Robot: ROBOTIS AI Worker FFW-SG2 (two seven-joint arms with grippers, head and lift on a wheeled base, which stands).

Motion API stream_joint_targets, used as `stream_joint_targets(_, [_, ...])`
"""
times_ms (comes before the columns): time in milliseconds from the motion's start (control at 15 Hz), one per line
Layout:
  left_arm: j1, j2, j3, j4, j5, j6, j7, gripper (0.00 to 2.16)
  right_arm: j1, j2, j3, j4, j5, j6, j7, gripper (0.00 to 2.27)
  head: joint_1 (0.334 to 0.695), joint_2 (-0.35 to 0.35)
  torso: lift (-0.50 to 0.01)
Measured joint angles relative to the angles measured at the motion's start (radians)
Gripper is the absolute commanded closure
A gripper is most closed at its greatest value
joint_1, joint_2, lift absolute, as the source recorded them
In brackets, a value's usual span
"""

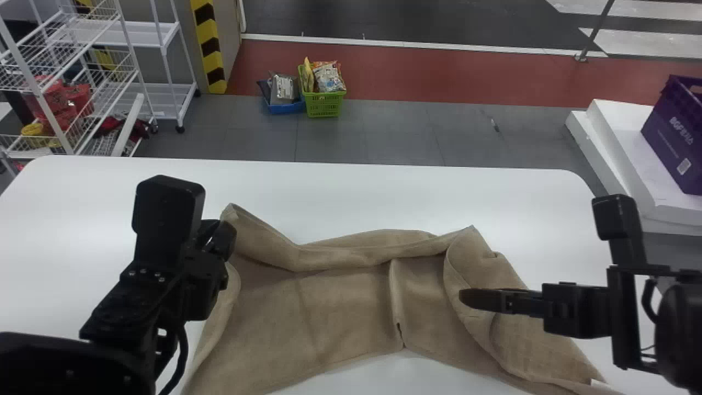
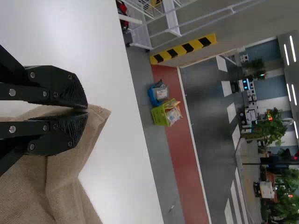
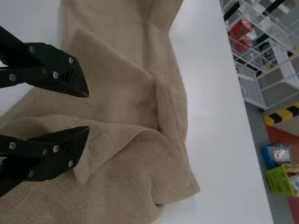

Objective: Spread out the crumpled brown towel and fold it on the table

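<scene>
The brown cloth towel (image 1: 340, 312) is laid partly spread on the smooth white table (image 1: 521, 197), its right part folded over and rumpled. The towel's far left corner is clamped between the flat fingers of the black left gripper (image 1: 220, 238); the black right gripper (image 1: 466, 299) is positioned over the rumpled part, with its fingers parted

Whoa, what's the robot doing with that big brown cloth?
It's working on folding a towel. The robot's left gripper is pinching one corner of the brown towel. Its right gripper is open over the towel's right side, with nothing pinched. The towel lies partly spread on the white table, still wrinkly and bunched, so it isn't neatly folded yet.
</scene>
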Motion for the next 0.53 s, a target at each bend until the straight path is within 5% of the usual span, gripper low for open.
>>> stream_joint_targets(267, [0.014,0.000,-0.008,-0.013,-0.002,0.000,0.000,1.00,-0.013,0.080,-0.169,-0.017,-0.171,0.000,-0.127,0.11,0.695,-0.103,-0.127])
stream_joint_targets(533, [0.030,0.005,-0.014,-0.015,-0.011,-0.004,-0.001,1.00,0.091,0.086,-0.287,-0.046,-0.446,0.000,-0.424,0.21,0.695,-0.155,-0.127])
